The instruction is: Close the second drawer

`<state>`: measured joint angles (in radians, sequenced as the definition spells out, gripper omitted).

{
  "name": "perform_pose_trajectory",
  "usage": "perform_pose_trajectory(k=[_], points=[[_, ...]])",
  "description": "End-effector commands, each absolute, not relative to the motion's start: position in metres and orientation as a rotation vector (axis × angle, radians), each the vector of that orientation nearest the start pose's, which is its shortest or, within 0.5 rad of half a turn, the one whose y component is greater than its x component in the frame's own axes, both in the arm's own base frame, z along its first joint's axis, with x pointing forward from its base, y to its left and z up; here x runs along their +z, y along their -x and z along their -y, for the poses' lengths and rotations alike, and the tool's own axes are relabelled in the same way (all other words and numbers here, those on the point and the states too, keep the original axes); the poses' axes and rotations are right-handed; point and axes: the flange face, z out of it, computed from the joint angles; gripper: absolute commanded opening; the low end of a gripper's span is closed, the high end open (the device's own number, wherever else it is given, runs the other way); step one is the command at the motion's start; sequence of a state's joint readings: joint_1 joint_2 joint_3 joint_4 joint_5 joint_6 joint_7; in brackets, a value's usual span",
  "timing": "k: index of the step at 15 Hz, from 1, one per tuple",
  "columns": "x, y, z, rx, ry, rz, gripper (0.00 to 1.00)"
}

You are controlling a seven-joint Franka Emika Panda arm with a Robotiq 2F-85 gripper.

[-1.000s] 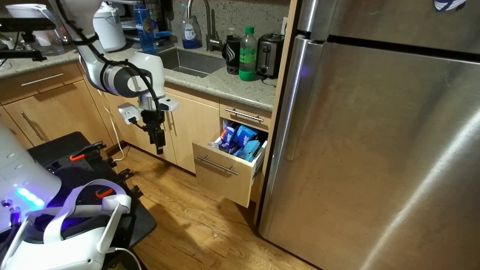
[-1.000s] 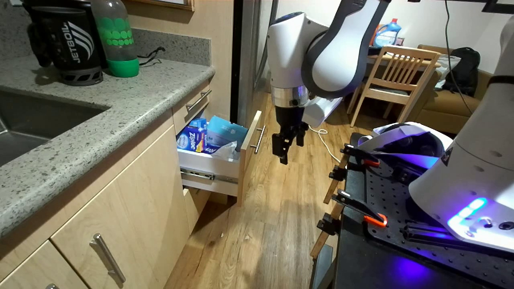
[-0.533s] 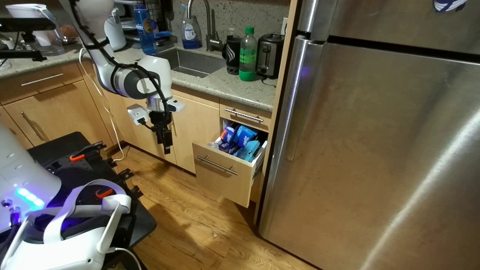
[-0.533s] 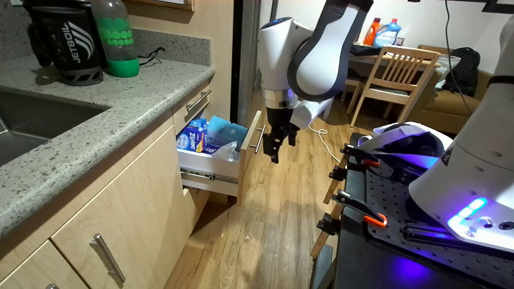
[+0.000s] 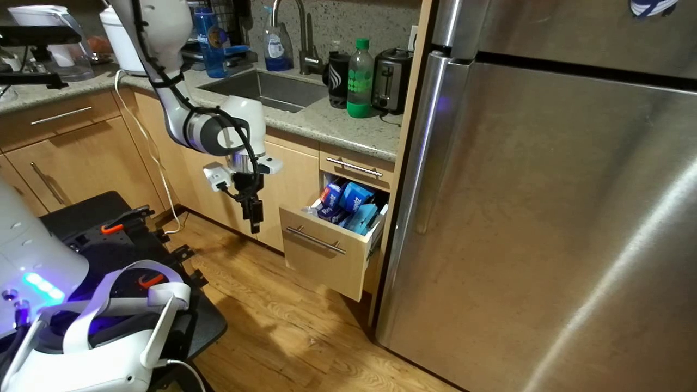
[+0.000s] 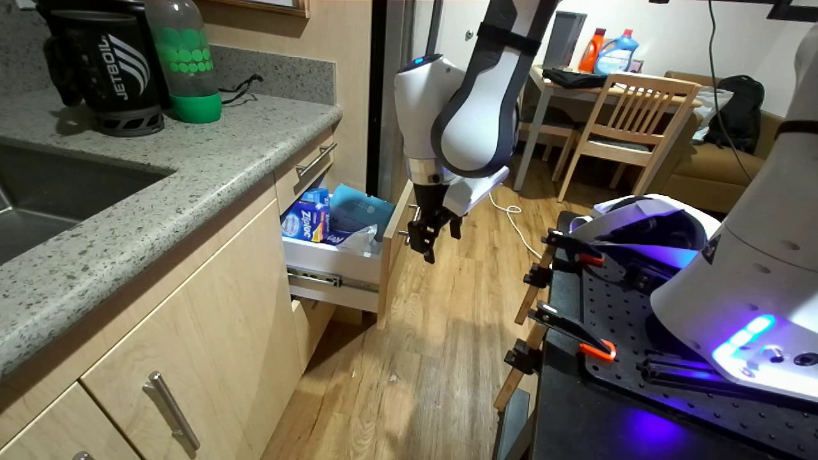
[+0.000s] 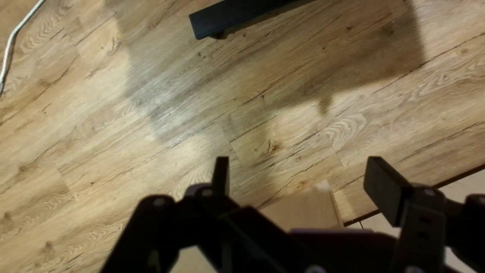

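The second drawer (image 5: 324,267) is light maple wood and stands pulled out, with blue packets (image 5: 355,197) inside. Its silver bar handle (image 5: 316,240) faces the room. In an exterior view its white side (image 6: 329,259) and metal runner show, and my gripper covers part of the handle. My gripper (image 6: 442,243) points down in front of the drawer front. In the other view angle it hangs left of the front (image 5: 256,223); I see no clear contact. In the wrist view the gripper (image 7: 301,172) is open and empty, fingers wide apart, with the drawer front (image 7: 307,210) below between them.
A slimmer shut drawer (image 5: 355,166) sits above, under the counter edge (image 6: 255,172). A steel fridge (image 5: 544,207) stands beside the drawer. A black table (image 6: 575,415) with clamps carries the robot base and a white headset (image 5: 103,337). A cable (image 6: 511,220) lies on the floor.
The arm and gripper have moved towards the drawer front, rightward in an exterior view and leftward in the opposite one, ending slightly lower. The drawer has not moved.
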<state>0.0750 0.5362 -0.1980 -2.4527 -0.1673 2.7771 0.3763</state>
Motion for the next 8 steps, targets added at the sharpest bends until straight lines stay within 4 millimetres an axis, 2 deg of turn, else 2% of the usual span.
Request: perform_pose_trajectory(k=[1,5,8], points=[[0.064,-0.439,0.066,0.312,3.256,-0.549,0.6],[0.055,-0.441,0.069,0.301,3.256,-0.57,0.28],[0.05,-0.443,0.073,0.226,3.268,-0.597,0.06]])
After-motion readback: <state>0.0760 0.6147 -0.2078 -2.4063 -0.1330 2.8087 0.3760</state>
